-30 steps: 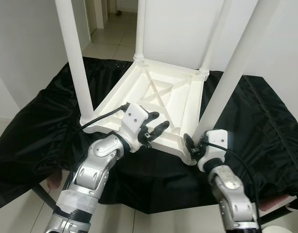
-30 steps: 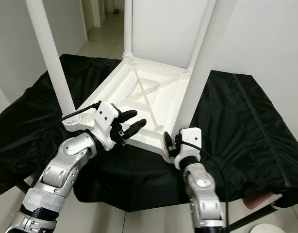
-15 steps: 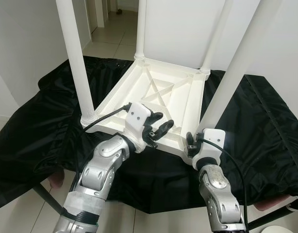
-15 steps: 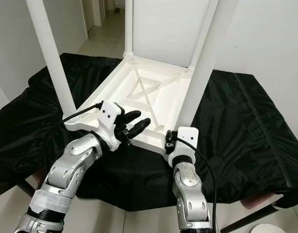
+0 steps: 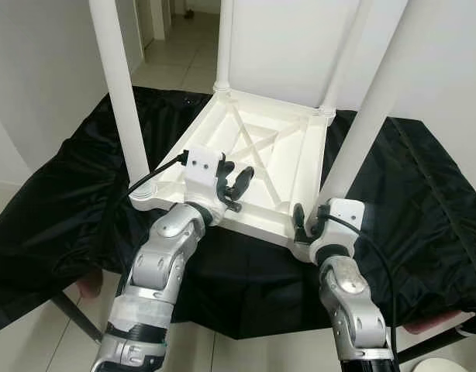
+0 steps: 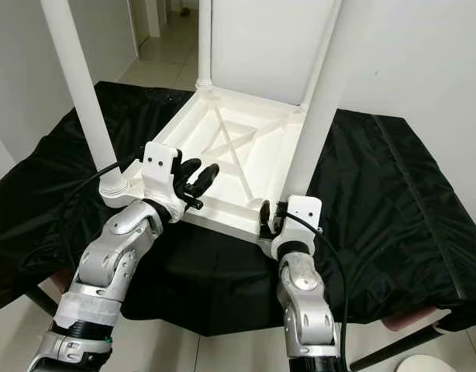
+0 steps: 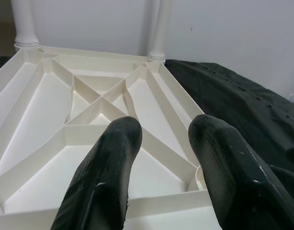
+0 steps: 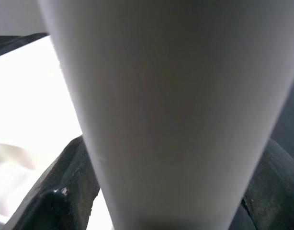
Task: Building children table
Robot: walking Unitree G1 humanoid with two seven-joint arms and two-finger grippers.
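1. The white children table [image 5: 257, 159] lies upside down on a black cloth [image 5: 60, 209], its legs pointing up.
2. The left tool [image 5: 232, 180] hovers released over the near rim.
3. The right tool [image 6: 273, 219] is clenched around the near right leg [image 5: 362, 136] at its base.

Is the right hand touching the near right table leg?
Touching: the right wrist view shows the leg filling the gap between both fingers of the right hand.

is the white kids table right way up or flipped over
Flipped over: the table lies on the black cloth with its ribbed underside facing up and its legs pointing upward.
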